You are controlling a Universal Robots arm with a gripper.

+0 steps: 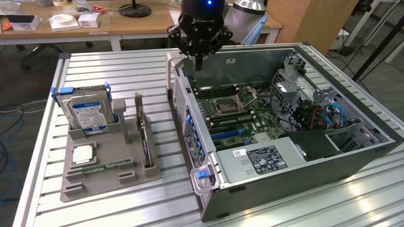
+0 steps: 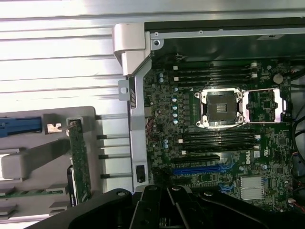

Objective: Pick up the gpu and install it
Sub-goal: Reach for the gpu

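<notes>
The gpu point(image 1: 145, 139) stands on edge in a slot of the grey holder point(image 1: 104, 182) on the exterior view's left, its silvery bracket at the far end. In the wrist view the gpu point(image 2: 80, 162) shows edge-on beside the case wall. My gripper point(image 1: 198, 60) hangs above the far corner of the open computer case point(image 1: 303, 156), fingers together and pointing down, holding nothing. It is well apart from the gpu. The motherboard's blue slot point(image 2: 200, 169) lies bare below the empty processor socket point(image 2: 221, 107).
A silver hard drive point(image 1: 88, 111) with a blue-and-white label stands in the holder's far end. A green memory stick point(image 1: 104, 166) and a processor chip point(image 1: 82, 155) lie in it too. The case's side latch point(image 1: 202, 177) juts toward the holder. Desks stand behind the slatted table point(image 1: 126, 71).
</notes>
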